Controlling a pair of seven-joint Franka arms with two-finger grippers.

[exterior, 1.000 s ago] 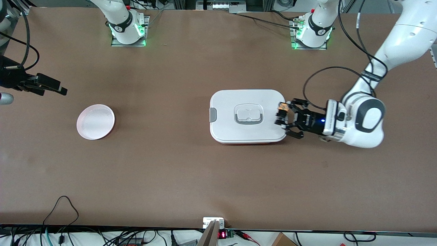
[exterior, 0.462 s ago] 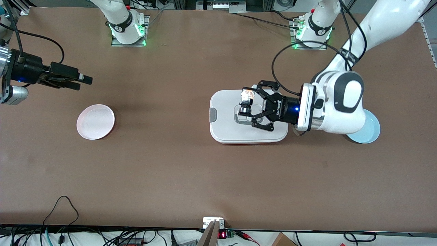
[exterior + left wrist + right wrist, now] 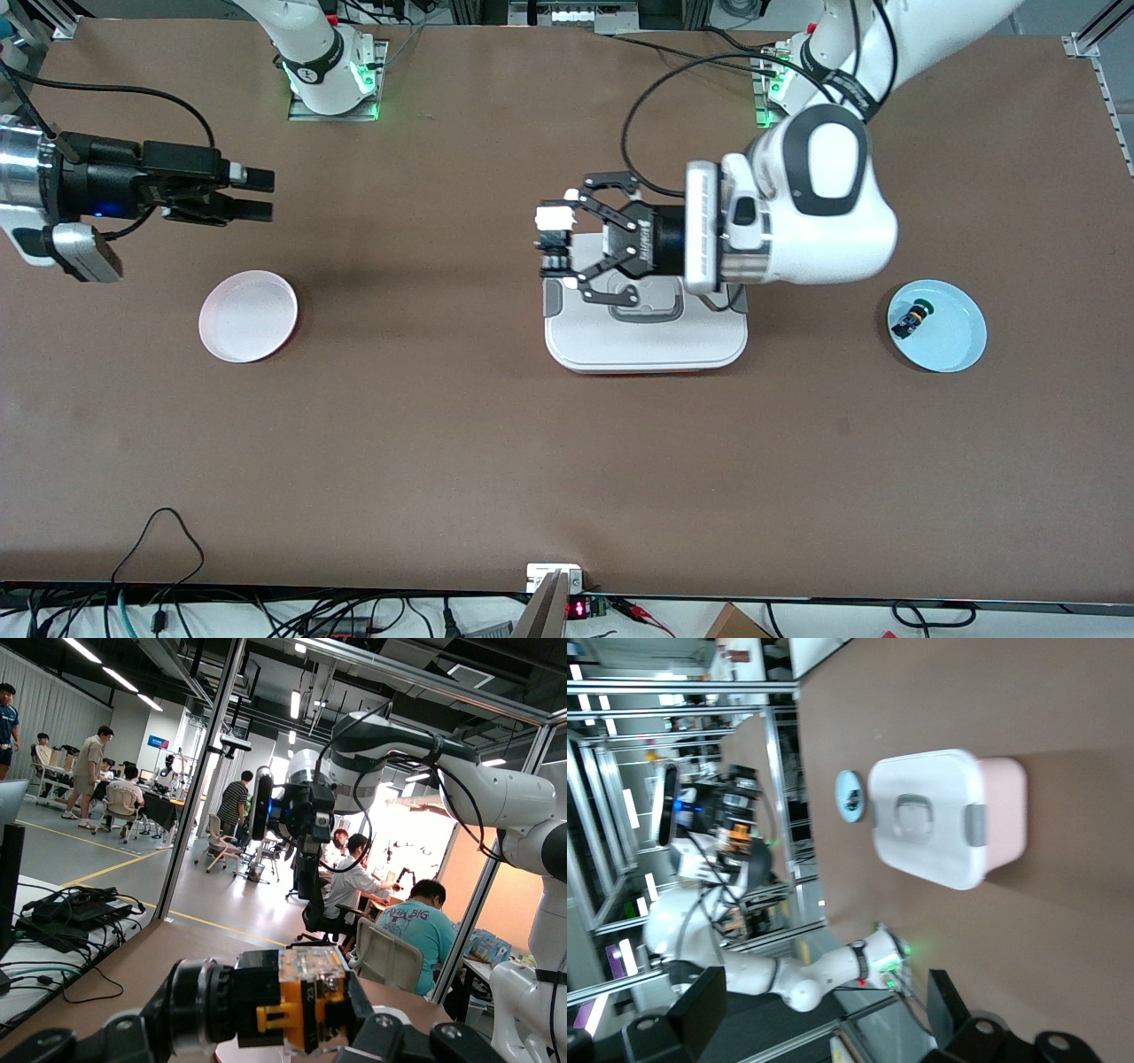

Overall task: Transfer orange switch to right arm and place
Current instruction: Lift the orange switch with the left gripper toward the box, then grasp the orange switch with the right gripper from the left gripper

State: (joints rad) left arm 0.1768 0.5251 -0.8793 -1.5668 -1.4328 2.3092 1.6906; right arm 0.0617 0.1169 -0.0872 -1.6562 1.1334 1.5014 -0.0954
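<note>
Crosswise, orange switch point(image 3: 297, 1001) between left fingers point(image 3: 556, 215) (pinched).

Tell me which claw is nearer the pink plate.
Right. The right claw hangs open over the table just past the pink plate, while the left claw holds the orange switch above the white box.

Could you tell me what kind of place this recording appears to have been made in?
Most likely a robotics lab in a shared open workspace. Two white arms are bolted to a brown table, cables trail along its edge, and the left wrist view shows aluminium framing, ceiling strip lights and seated people at desks nearby.
</note>
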